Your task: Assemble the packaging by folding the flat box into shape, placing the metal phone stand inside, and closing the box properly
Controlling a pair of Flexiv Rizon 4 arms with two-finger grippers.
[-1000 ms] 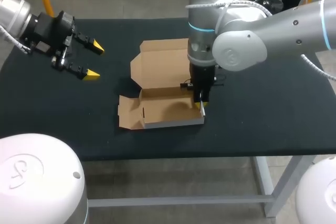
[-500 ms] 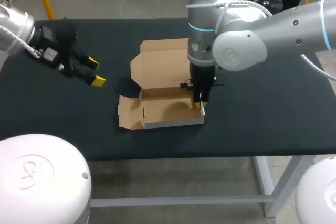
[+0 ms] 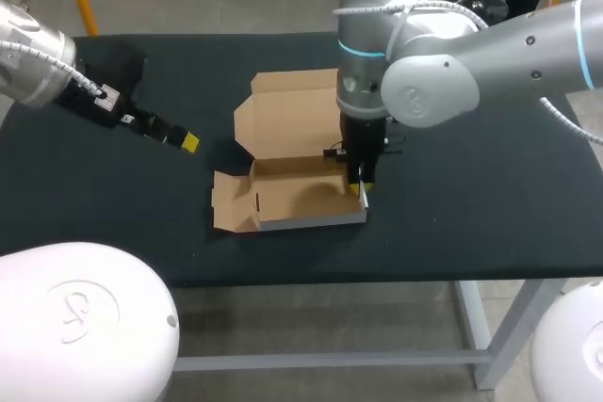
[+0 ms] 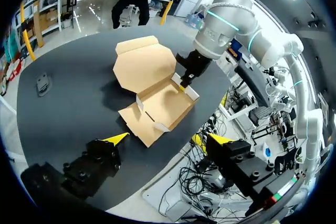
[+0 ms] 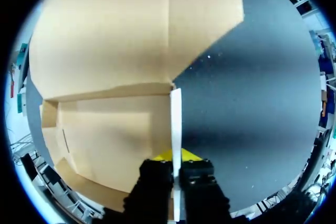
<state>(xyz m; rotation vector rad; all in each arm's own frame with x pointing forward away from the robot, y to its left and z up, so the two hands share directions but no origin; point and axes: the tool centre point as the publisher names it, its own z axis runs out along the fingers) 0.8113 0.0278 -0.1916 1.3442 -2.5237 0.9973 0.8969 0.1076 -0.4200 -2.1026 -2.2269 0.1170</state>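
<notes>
Pinching the right side wall of the half-folded brown cardboard box (image 3: pixel 300 197), the right gripper (image 3: pixel 362 186) stands upright at its front-right corner. The left gripper (image 4: pixel 167 140) hovers left of the box, fingers spread wide, over the black table (image 3: pixel 490 185).

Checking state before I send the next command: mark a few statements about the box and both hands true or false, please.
1. The right hand is shut on the right side wall of the box. True.
2. The lid is closed. False: it lies folded back, open.
3. The left hand holds a flap. False: it is open, apart from the box, holding nothing.
4. The box interior is empty. True.
</notes>
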